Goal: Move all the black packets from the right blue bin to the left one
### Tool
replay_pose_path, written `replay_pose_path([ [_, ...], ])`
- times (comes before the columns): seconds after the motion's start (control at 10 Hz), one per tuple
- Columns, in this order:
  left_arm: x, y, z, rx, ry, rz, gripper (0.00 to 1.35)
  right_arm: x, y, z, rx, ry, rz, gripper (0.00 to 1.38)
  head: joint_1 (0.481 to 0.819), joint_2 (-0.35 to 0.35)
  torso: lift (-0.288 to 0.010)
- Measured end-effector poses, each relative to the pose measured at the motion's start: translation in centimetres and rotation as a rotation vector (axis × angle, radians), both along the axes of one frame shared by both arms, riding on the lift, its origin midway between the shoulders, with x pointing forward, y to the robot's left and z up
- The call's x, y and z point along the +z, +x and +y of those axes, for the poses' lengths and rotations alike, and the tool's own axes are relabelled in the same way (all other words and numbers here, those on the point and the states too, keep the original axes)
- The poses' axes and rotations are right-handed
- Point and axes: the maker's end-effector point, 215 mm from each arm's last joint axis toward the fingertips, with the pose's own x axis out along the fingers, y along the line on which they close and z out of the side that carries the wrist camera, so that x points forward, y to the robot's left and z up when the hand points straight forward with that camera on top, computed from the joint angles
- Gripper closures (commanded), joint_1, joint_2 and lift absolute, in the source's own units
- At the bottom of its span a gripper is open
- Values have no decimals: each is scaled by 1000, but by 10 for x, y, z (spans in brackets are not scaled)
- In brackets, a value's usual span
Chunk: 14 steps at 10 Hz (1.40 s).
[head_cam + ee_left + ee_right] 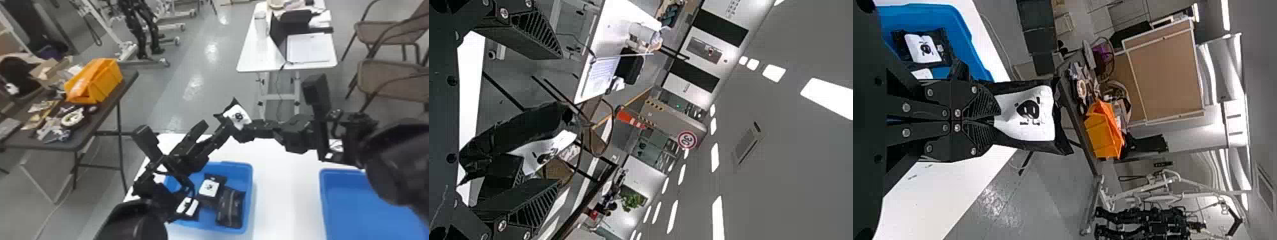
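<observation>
Head view: up past the left bin's point(250, 182) far edge, the right gripper point(237, 130) clasps a packet point(237, 115) by one end; it juts beyond the fingertips, long axis in line with them. The left gripper point(215, 127) is spread.

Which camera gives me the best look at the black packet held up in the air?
The right wrist view: the packet is close there, its white label facing the camera, pinched in the right gripper. The head view shows it smaller, from farther off; the left wrist view shows it at a slant, label partly hidden.
</observation>
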Motion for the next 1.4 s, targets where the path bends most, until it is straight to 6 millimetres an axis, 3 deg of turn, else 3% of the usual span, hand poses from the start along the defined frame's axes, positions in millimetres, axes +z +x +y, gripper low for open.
replay_pose_path([
  [0.2, 3, 4, -15, -26, -29, -7, 154, 9, 0, 16, 28, 16, -15, 1286, 695, 317, 0],
  [0.4, 12, 12, -29, -43, -65, -35, 156, 7, -1, 19, 31, 34, 4, 1286, 695, 308, 0],
  [0.5, 17, 15, -35, -52, -82, -52, 269, 8, -2, 21, 33, 41, 9, 1286, 694, 301, 0],
  [0.6, 20, 17, -39, -58, -89, -59, 892, 8, -3, 21, 33, 43, 10, 1286, 690, 295, 0],
  [0.7, 18, 18, -42, -68, -101, -48, 1159, 7, -3, 21, 32, 43, 11, 1286, 691, 291, 0],
  [1.1, 15, 18, -41, -44, -97, -44, 1211, 6, -2, 22, 30, 47, 15, 1286, 693, 291, 0],
  [1.2, 14, 16, -38, -26, -98, -47, 1211, 5, -3, 22, 28, 55, 22, 1220, 695, 295, 0],
  [1.4, 15, 14, -28, 4, -77, -66, 1211, 0, -3, 22, 22, 74, 43, 498, 695, 306, 0],
])
